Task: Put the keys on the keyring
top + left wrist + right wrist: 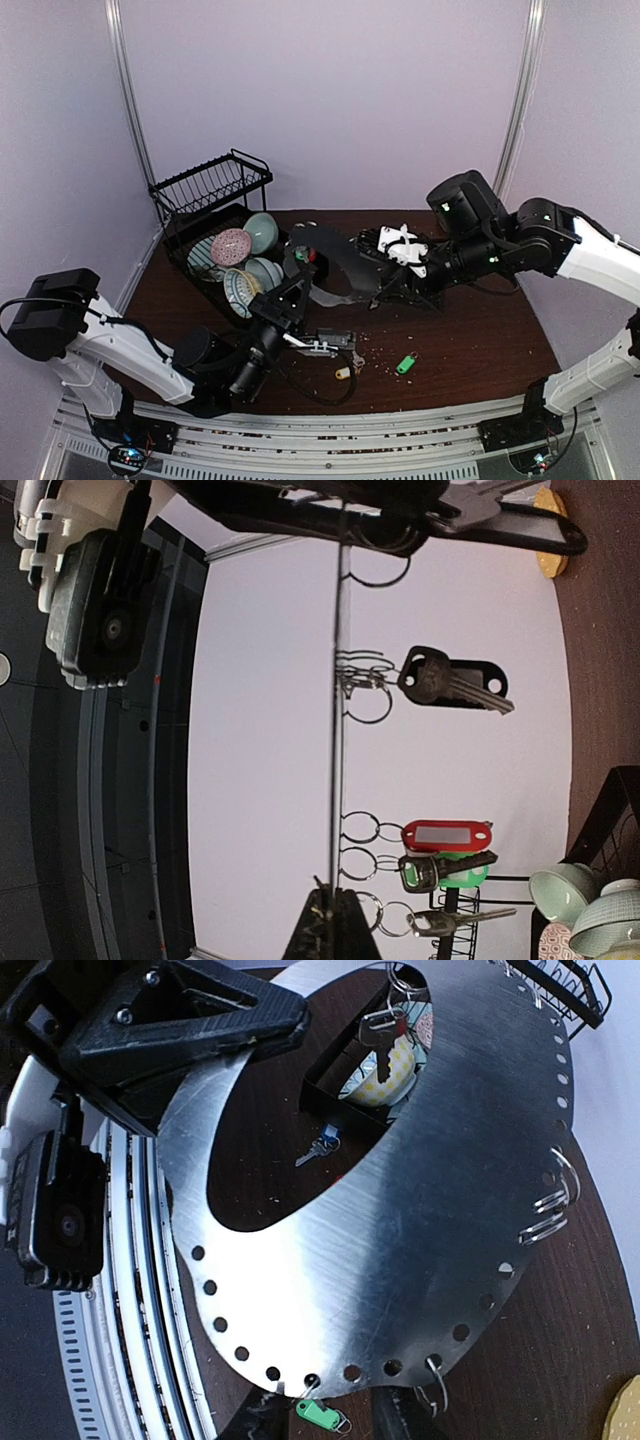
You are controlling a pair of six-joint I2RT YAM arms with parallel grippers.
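The keyring [335, 262], a large flat silver oval with holes round its rim, is held tilted above the table. My left gripper [295, 295] is shut on its near rim. In the left wrist view the keyring [338, 730] is edge-on, pinched between my fingers [335, 930]. A black-tagged key [455, 683], a red-tagged key [447, 835], a green-tagged key [462, 872] and a bare key [460, 917] hang from it. My right gripper [385, 275] is at the right-hand rim. In its own view the right gripper [330, 1425] has its fingers apart below the keyring [400, 1210]. A green-tagged key [405, 364] lies on the table.
A black dish rack [215, 200] with bowls [250, 255] stands at the back left. A small yellow piece [343, 373] and a loose key [357, 357] lie near the front. A blue-tagged key [325, 1145] shows through the keyring's hole. Crumbs dot the brown table [480, 340].
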